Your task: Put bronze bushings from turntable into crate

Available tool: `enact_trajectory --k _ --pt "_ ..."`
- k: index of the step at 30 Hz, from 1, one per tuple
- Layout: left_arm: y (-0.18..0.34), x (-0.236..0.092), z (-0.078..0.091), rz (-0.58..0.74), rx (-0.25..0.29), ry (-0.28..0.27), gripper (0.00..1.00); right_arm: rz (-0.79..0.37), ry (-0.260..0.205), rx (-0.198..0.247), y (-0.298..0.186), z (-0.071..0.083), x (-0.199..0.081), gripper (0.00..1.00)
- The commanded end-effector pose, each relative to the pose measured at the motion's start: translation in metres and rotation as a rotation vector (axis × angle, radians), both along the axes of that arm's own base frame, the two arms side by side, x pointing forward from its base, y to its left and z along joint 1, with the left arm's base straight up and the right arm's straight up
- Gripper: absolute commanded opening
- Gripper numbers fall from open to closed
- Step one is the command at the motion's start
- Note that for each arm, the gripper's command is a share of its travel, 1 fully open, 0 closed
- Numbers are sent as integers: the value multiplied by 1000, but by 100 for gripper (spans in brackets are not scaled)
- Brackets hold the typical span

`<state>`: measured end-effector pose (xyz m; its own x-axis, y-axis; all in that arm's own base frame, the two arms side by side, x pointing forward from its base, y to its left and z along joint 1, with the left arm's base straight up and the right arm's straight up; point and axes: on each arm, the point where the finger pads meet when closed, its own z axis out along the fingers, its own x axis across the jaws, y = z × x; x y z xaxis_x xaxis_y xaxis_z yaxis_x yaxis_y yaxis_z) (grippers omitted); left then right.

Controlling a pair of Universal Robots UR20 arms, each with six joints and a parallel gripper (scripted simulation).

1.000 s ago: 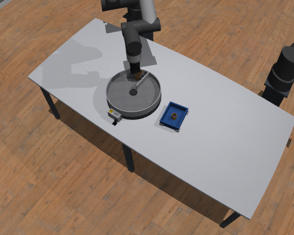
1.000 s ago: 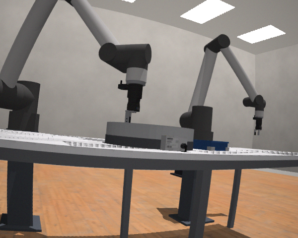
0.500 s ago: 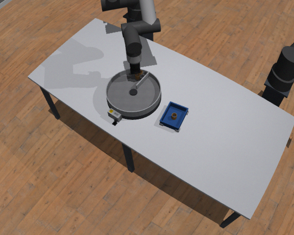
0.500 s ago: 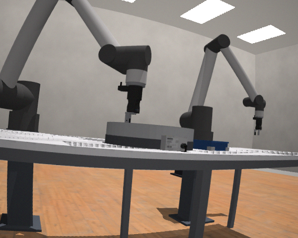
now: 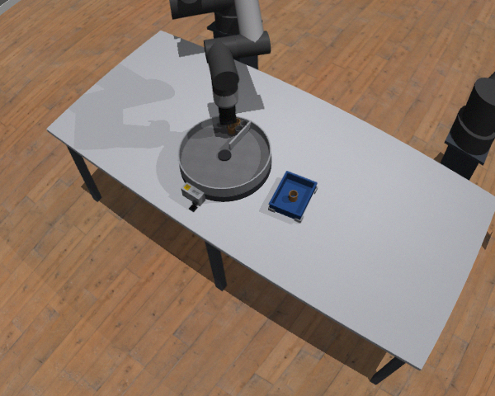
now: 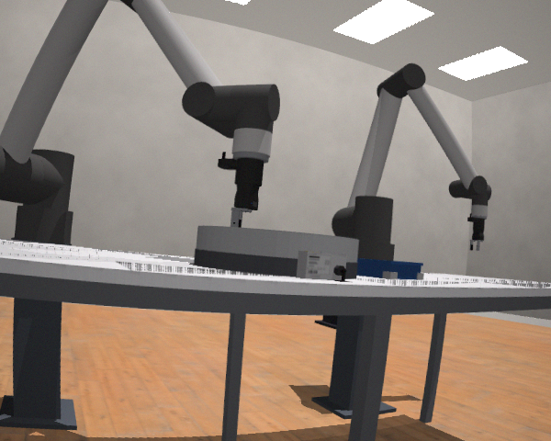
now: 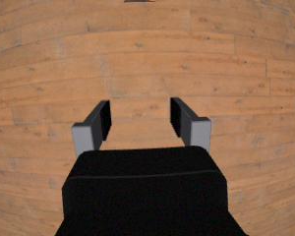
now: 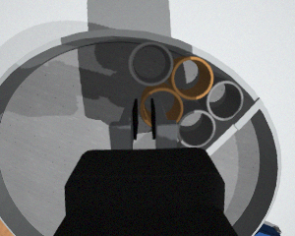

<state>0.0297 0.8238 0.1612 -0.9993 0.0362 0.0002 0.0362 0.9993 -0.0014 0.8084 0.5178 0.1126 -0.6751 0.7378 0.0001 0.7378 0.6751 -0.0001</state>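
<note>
My right gripper (image 8: pixel 144 110) (image 6: pixel 236 218) is partly open, its fingers close together over the left rim of a bronze bushing (image 8: pixel 181 109); it grips nothing that I can see. A second bronze bushing (image 8: pixel 204 83) stands up and to the right of it in the right wrist view. Two steel bushings (image 8: pixel 233 103) (image 8: pixel 206 130) and a darker grey bushing (image 8: pixel 171 64) stand around them on the turntable (image 8: pixel 39 147) (image 5: pixel 205 170) (image 6: pixel 266 242). A bronze bushing (image 5: pixel 293 198) stands in the blue crate (image 5: pixel 284 196) (image 6: pixel 389 268), which sits level between its corner guides. My left gripper (image 7: pixel 140 111) (image 6: pixel 475 245) is open and empty.
The turntable has a raised rim and a straight divider bar (image 5: pixel 240 135) (image 8: pixel 236 125) beside the bushings. A small grey box (image 5: pixel 192 193) (image 6: pixel 313 265) stands at its front edge. The left gripper hangs beyond the table, above the wooden floor (image 7: pixel 138 64).
</note>
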Motion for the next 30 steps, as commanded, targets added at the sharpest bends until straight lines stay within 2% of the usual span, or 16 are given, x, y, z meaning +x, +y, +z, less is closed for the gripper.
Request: enact_trajectory --k 1,17,24,30 --pt "1 0 1 0 1 0 100 0 -1 1 0 1 0 36" --pt "1 0 1 0 1 0 100 0 -1 1 0 0 0 36" --pt "1 0 1 0 1 0 100 0 -1 1 0 -5 0 36" --pt "1 0 1 0 1 0 100 0 -1 1 0 -16 0 36"
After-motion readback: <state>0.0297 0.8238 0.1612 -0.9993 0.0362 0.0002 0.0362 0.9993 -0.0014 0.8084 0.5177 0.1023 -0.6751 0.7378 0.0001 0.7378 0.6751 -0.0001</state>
